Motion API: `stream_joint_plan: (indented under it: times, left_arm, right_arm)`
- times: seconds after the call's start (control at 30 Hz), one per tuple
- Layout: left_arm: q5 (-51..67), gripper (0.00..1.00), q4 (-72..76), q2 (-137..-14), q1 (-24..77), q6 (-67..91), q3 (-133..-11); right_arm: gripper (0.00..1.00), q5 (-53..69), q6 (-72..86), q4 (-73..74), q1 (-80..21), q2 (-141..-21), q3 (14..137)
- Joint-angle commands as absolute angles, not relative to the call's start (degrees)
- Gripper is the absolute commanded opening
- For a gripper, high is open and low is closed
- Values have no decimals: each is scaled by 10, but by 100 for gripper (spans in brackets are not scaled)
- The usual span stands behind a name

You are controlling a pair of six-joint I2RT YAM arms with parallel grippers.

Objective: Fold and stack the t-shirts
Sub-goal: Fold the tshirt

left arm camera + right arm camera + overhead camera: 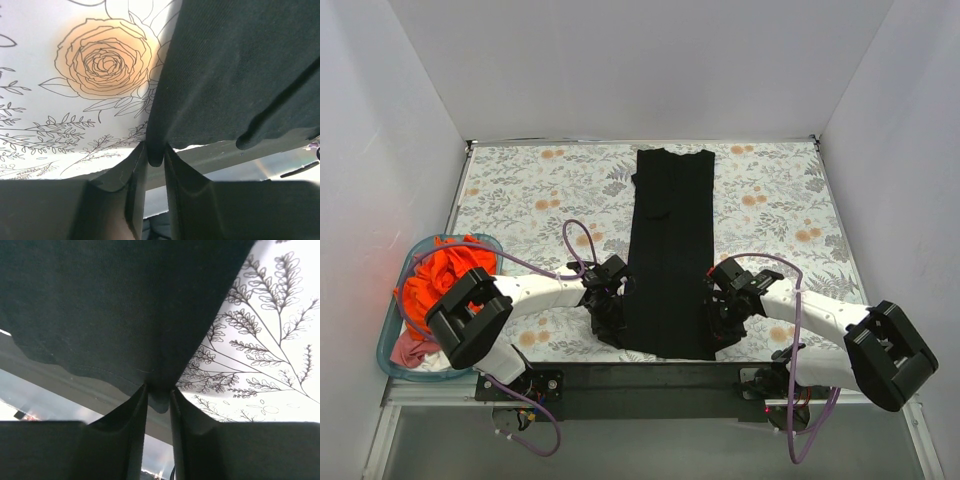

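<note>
A black t-shirt (670,250) lies folded into a long narrow strip down the middle of the floral table, collar end far, hem near. My left gripper (610,318) is shut on the strip's near left corner; the left wrist view shows the black cloth (240,70) pinched between the fingers (137,175). My right gripper (720,318) is shut on the near right corner, with black cloth (115,305) pinched between its fingers (182,415). An orange-red t-shirt (440,280) and a dusty pink one (410,348) lie bunched in the basket at the left.
A translucent teal basket (390,345) sits at the table's left edge, beside the left arm. The floral table cover (780,200) ends at a dark front rail (650,375) just on the near side of the grippers. White walls enclose the left, far and right sides.
</note>
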State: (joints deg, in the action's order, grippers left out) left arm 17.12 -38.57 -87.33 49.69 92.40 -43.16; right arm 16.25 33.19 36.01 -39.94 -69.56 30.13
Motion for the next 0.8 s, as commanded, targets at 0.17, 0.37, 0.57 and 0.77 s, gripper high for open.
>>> stream_joint_plan:
  times: [0.17, 0.37, 0.57, 0.77]
  left_arm:
    - [168, 0, -408, -858, 510, 932, -443]
    - [178, 0, -433, -802, 555, 965, -446]
    - [124, 0, -442, -783, 521, 956, -495]
    - [77, 0, -430, -848, 398, 886, -619]
  right_arm:
    - [1, 174, 315, 374, -408, -691, 295]
    - [1, 223, 299, 406, -410, -653, 290]
    - [1, 162, 270, 427, -378, -651, 365]
    - [1, 100, 186, 431, -267, -714, 509]
